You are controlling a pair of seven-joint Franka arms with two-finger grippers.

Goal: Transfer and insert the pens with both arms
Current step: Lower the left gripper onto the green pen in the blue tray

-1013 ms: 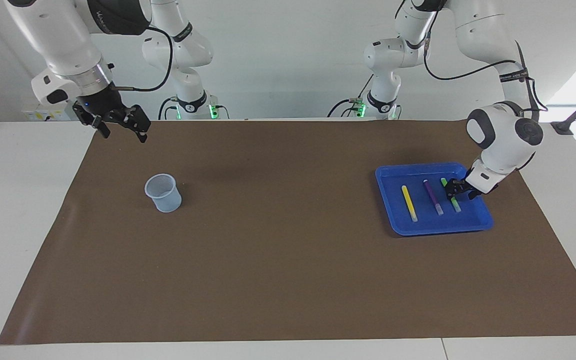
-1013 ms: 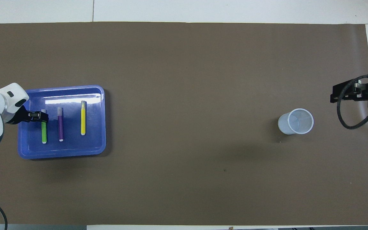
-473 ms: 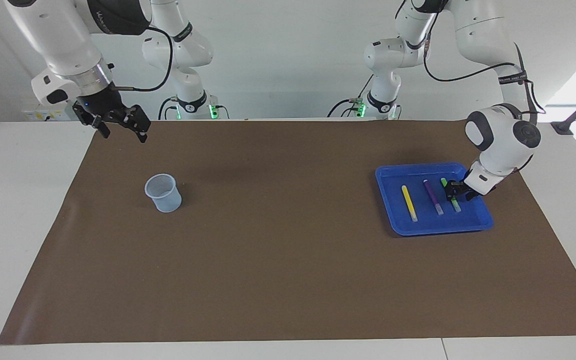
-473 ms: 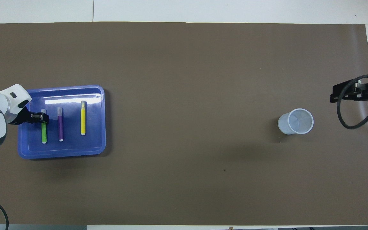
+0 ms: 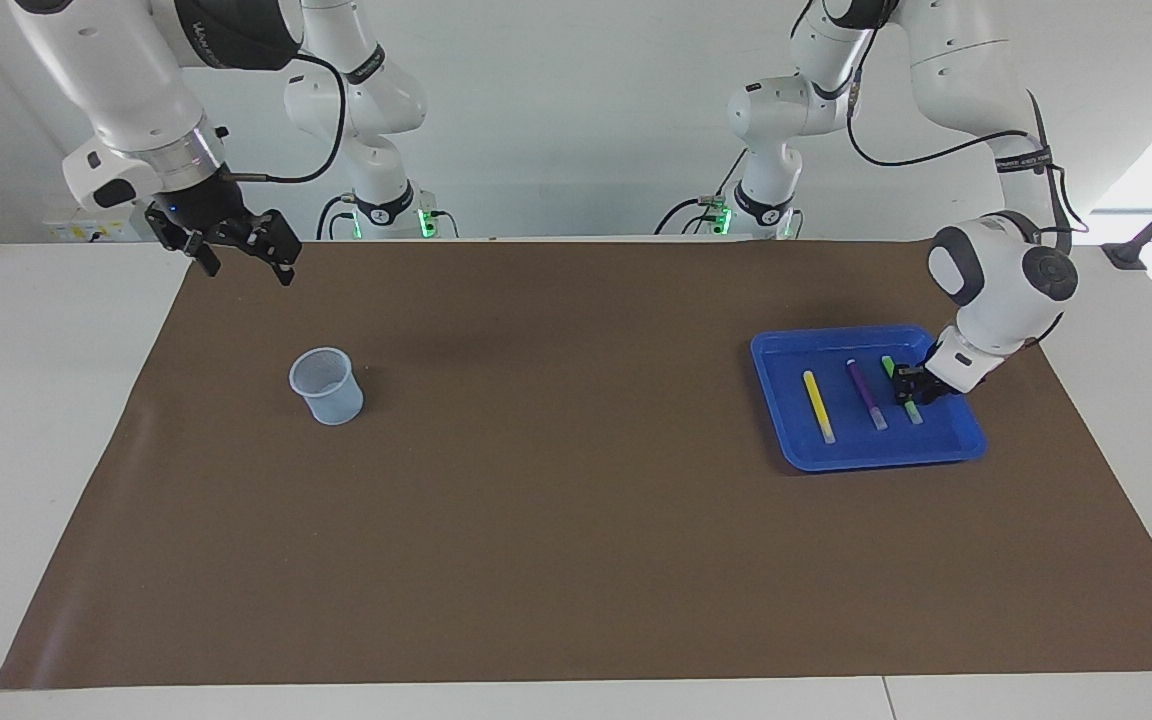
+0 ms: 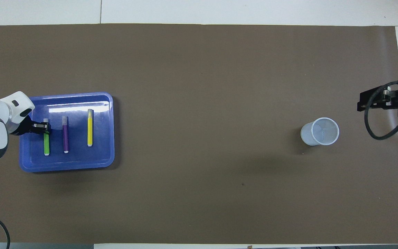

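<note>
Tray point(image 6: 109, 138), blue, toward the left arm's end | green pen point(image 6: 47, 147), purple pen point(image 6: 65, 135), yellow pen point(image 6: 89, 128) lie parallel in it | left gripper point(image 5: 910, 388) down on green pen, fingers closing around it | right gripper point(image 5: 236, 252) spread, waits raised at 10 o'clock of clear cup point(image 5: 325, 385)

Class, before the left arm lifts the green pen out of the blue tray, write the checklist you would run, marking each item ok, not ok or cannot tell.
1. Left tool down at the green pen in the blue tray: ok.
2. Left tool firmly shut on the pen: cannot tell.
3. Purple pen and yellow pen lie apart from the green one: ok.
4. Plastic cup upright, mouth open: ok.
5. Right tool open, waiting above the table edge: ok.
</note>
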